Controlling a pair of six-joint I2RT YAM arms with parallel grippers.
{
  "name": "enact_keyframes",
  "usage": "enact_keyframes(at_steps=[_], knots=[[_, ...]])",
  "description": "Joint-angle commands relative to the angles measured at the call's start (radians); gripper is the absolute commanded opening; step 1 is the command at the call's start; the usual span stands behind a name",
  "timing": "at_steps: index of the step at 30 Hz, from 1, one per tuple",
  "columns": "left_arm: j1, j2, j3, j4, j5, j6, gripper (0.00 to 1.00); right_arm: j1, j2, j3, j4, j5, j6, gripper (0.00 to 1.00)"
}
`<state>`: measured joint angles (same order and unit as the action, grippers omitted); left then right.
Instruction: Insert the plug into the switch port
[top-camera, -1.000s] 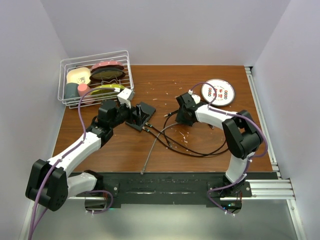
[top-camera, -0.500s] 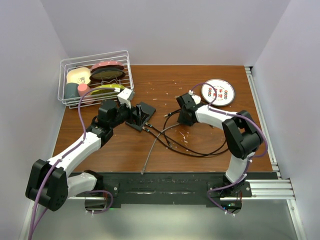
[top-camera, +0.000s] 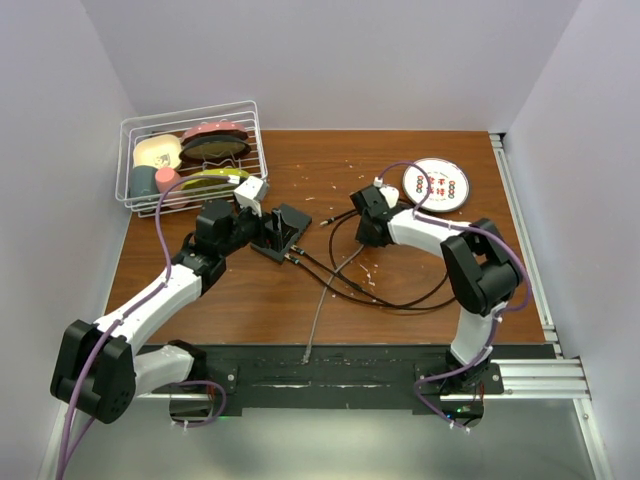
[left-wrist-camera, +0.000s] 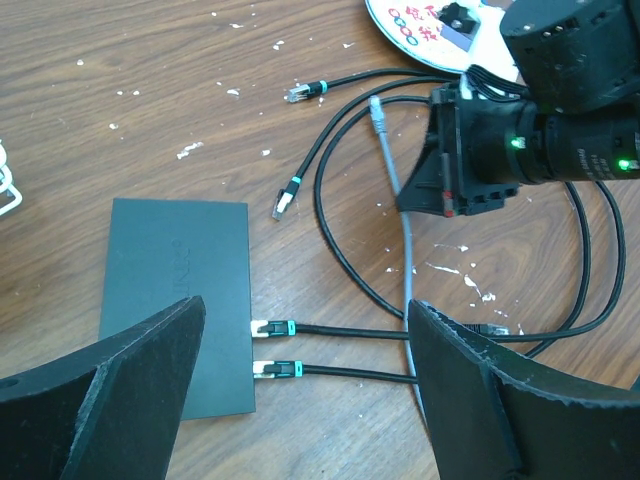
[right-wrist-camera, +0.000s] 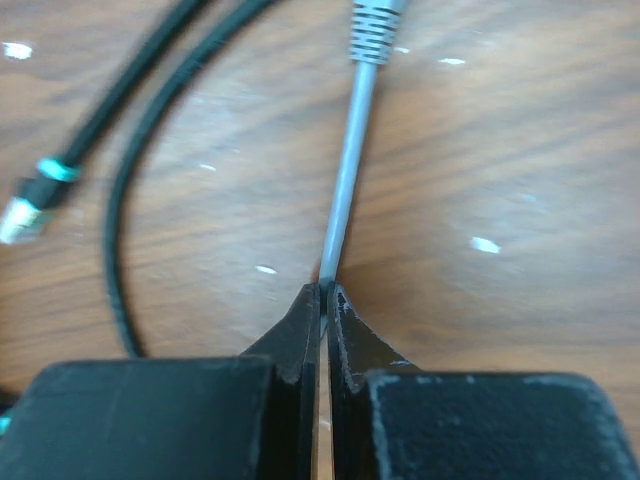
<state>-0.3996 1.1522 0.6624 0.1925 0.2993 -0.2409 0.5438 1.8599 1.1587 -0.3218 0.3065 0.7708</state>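
The switch, a flat black box (left-wrist-camera: 175, 290) (top-camera: 281, 231), lies under my open left gripper (left-wrist-camera: 307, 312) (top-camera: 266, 234), whose fingers straddle its port edge (left-wrist-camera: 249, 255). Two black cables with teal-banded plugs (left-wrist-camera: 272, 327) sit in ports on that edge. To the right, my right gripper (right-wrist-camera: 325, 294) (top-camera: 357, 233) is shut on a grey cable (right-wrist-camera: 344, 190) (top-camera: 330, 300). It grips a short way behind the cable's grey plug (right-wrist-camera: 376, 20) (left-wrist-camera: 377, 112), which points away from the fingers just above the table.
Two loose black plugs (left-wrist-camera: 297, 92) (left-wrist-camera: 284, 203) lie between the switch and the right gripper, their cables looping across the table (top-camera: 400, 300). A white disc with red marks (top-camera: 436, 185) sits at back right. A wire basket of dishes (top-camera: 190, 150) stands at back left.
My right gripper has closed on the grey cable and shifted slightly toward the back. The cable's near end has swung right. The left arm has not moved.
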Motion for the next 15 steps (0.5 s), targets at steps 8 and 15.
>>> enact_keyframes(at_steps=[8,15], knots=[[-0.001,-0.019,0.014,0.016,-0.019,0.029,0.87,-0.007,-0.571,-0.057,0.070,0.246,-0.182,0.00],[-0.001,-0.032,0.013,0.021,-0.023,0.028,0.87,-0.008,-0.807,-0.030,0.196,0.289,-0.424,0.00]])
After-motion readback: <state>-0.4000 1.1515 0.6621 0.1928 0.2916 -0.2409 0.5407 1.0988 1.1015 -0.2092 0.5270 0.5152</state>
